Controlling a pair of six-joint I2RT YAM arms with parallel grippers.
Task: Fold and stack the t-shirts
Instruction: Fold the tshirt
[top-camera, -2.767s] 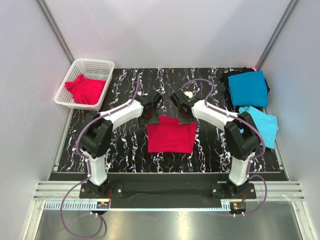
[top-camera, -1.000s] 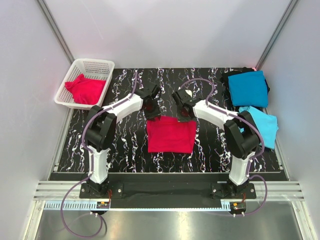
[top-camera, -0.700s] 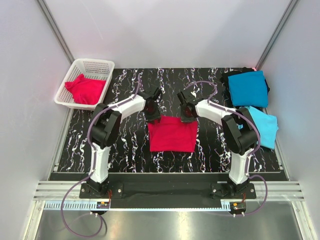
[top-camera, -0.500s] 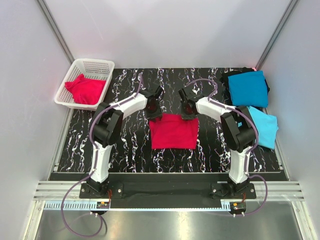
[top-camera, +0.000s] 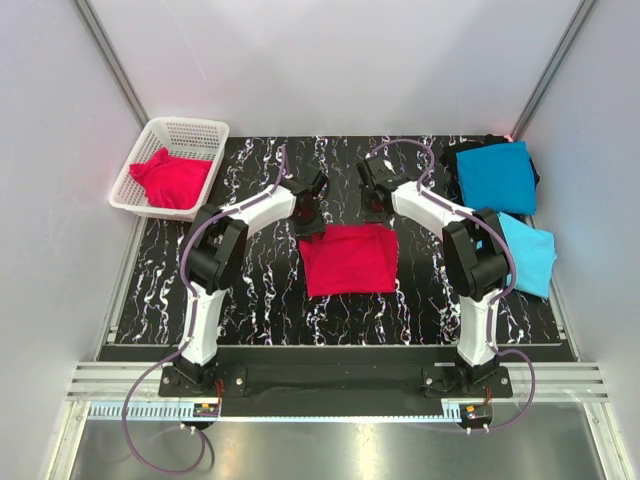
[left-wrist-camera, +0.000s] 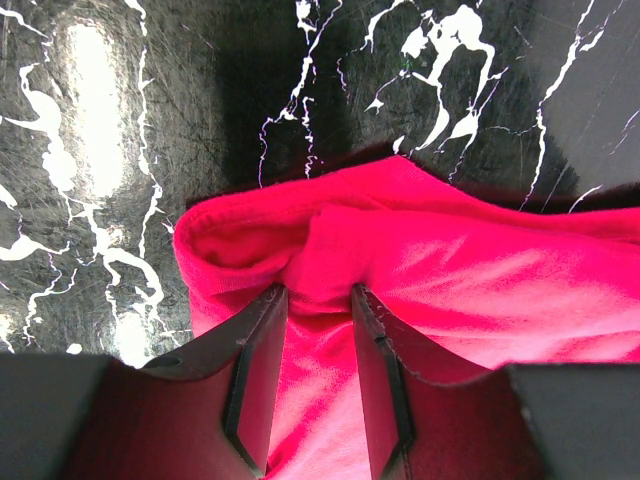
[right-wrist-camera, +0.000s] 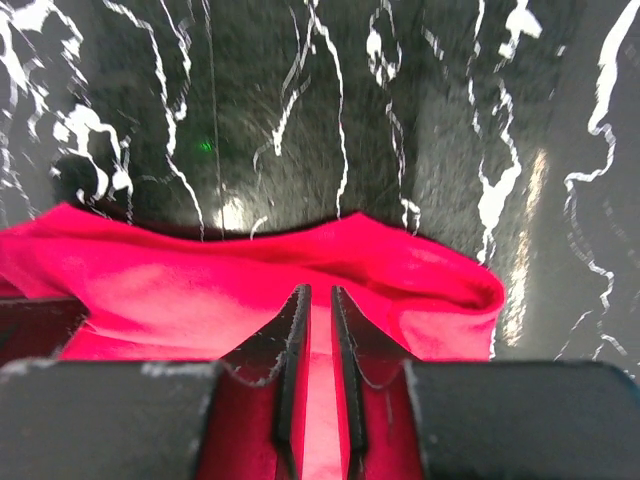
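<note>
folded red t-shirt (top-camera: 348, 260) lies flat-ish in the middle of the black marbled table (top-camera: 250, 290), a rough rectangle, with both arms reaching to its far edge. left gripper (left-wrist-camera: 319, 293) is at the far left corner of the shirt. its fingers (left-wrist-camera: 258, 370) stand partly apart with a bunched ridge of the red cloth filling the gap and touching both, so it has that corner pinched. the cloth edge there is rolled up, with a shadow under it. right gripper (right-wrist-camera: 319, 292) is at the far right corner of the same shirt. its fingers (right-wrist-camera: 290, 360) are only a narrow slit apart with red cloth showing in the slit. cannot tell if that cloth is clamped or just lying under them. teal t-shirt (top-camera: 497, 176) lies folded at the far right corner of the table. sky-blue t-shirt (top-camera: 530, 255) is just beside it on the near side, along the right edge, looser and slanted. white mesh basket (top-camera: 190, 125) sits at the far left corner with a crumpled red t-shirt (top-camera: 170, 178) inside it.
</note>
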